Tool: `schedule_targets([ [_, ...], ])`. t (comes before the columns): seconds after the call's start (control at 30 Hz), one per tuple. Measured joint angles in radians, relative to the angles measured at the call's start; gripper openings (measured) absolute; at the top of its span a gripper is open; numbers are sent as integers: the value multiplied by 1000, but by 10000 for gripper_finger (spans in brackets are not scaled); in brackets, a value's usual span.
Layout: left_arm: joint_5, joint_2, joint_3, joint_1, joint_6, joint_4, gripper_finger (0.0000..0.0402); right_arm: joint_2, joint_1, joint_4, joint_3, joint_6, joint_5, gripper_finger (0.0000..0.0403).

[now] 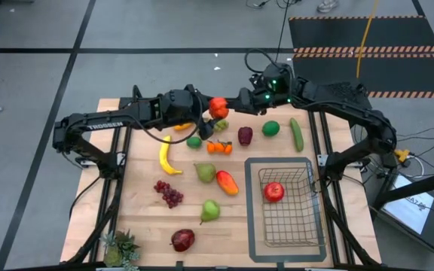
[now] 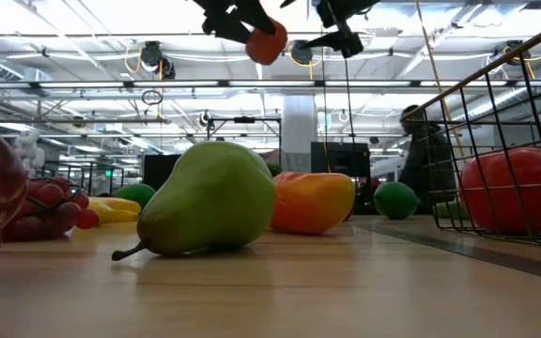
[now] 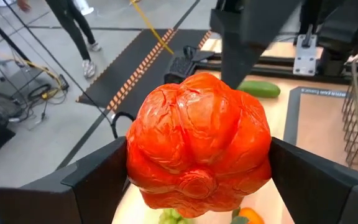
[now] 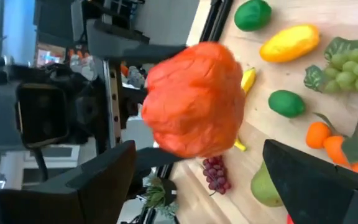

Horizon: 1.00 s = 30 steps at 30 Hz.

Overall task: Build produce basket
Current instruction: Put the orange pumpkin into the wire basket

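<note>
1. Basket: wire mesh, long axis runs front-to-back on table's right side; one red apple inside, near the far end.
2. Left gripper: raised over far table edge, fingers spread wide, clamped on orange-red lumpy fruit.
3. Right gripper: just beside same fruit, fingers wide, gap visible both sides; not gripping.
4. Banana: lies on table, lengthwise front-to-back.

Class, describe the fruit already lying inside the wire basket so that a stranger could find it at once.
Start at the dark wire-mesh basket on the table's right side. One piece lies inside it, near the far end: a round red apple. It is the only produce in the basket; the dark red fruit lies out on the wood.
</note>
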Motion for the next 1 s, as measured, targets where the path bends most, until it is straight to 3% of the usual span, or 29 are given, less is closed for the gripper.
schedule_targets([
  [0.33,-10,0,0,20,-38,-93,356,46,0,37,0,-74,55,349],
  [0.63,-18,12,0,38,-52,-82,356,66,13,39,0,-107,60,349],
  [0.83,-18,53,2,36,-27,-72,356,82,26,59,0,-152,137,349],
  [1.0,-17,75,2,35,-38,-61,356,97,31,57,0,-183,140,349],
])
